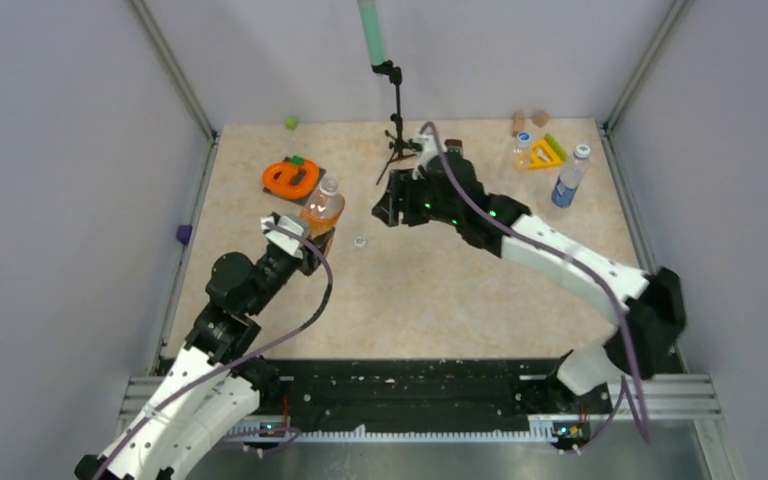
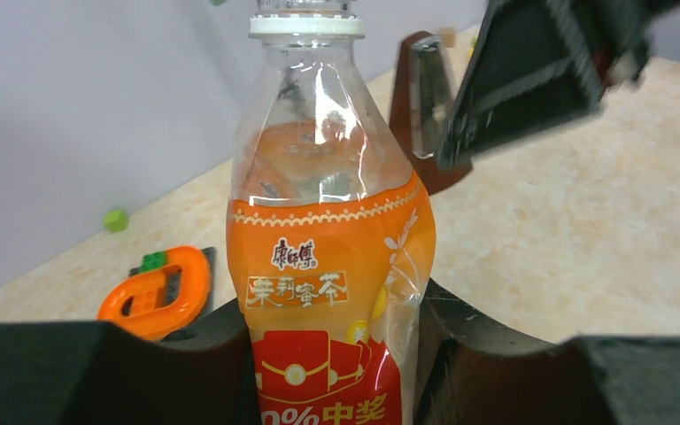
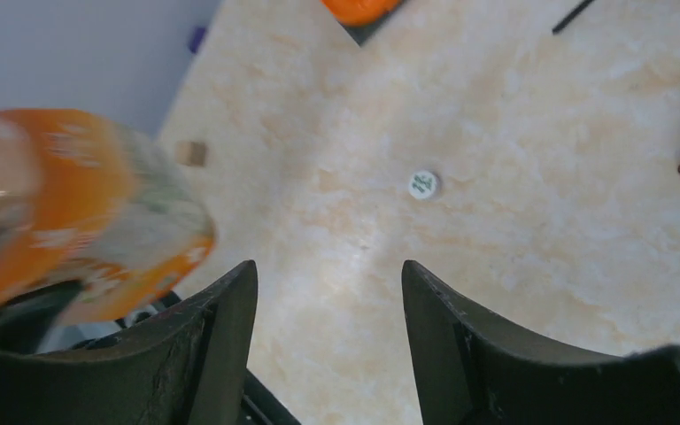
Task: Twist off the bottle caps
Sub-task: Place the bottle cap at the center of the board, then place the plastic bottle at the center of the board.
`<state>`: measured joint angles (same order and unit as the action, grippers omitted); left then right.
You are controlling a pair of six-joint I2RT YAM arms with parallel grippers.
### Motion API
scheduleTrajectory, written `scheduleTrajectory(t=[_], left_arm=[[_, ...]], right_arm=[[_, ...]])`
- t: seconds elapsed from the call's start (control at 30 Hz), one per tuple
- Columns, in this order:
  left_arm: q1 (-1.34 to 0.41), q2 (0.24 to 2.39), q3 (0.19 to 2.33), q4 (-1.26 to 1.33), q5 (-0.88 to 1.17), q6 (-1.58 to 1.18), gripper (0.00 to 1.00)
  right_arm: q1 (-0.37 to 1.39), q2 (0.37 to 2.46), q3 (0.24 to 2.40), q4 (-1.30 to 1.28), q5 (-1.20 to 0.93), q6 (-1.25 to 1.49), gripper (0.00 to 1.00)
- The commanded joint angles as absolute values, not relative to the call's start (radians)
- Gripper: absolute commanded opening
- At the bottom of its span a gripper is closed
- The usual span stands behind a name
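Okay, status from my end:
1. Only the right wrist view shows it clearly: one white cap (image 3: 423,184) lies loose on the table (image 3: 567,266). The right gripper (image 3: 329,292) is above it, fingers wide apart, holding nothing.
2. Left wrist view: the left gripper (image 2: 335,354) is clamped on the upright orange bottle (image 2: 328,257), with no liquid to be seen in it (the mouth is cropped, so I can't tell more).
3. Top view only: the clear bottle (image 1: 523,150) and the blue-label bottle (image 1: 567,184) stand far right, both capped.
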<state>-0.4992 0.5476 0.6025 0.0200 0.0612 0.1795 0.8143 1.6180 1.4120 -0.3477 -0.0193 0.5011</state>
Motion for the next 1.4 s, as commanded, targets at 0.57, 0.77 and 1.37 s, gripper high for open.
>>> scheduleTrajectory(t=[0.57,0.77,1.37], left_arm=[[-0.5,0.792,0.77,0.008,0.616,0.16,0.0],[-0.501,0.827,0.787,0.003,0.65,0.159,0.0],[-0.501,0.843,0.792,-0.033,0.671,0.177,0.0]], right_arm=[[0.823,1.124,1.088,0.094,-0.184,0.663,0.6],[0.822,1.16,1.114,0.083,-0.196,0.653,0.6],[0.824,1.251,1.156,0.073,-0.18,0.608,0.43]])
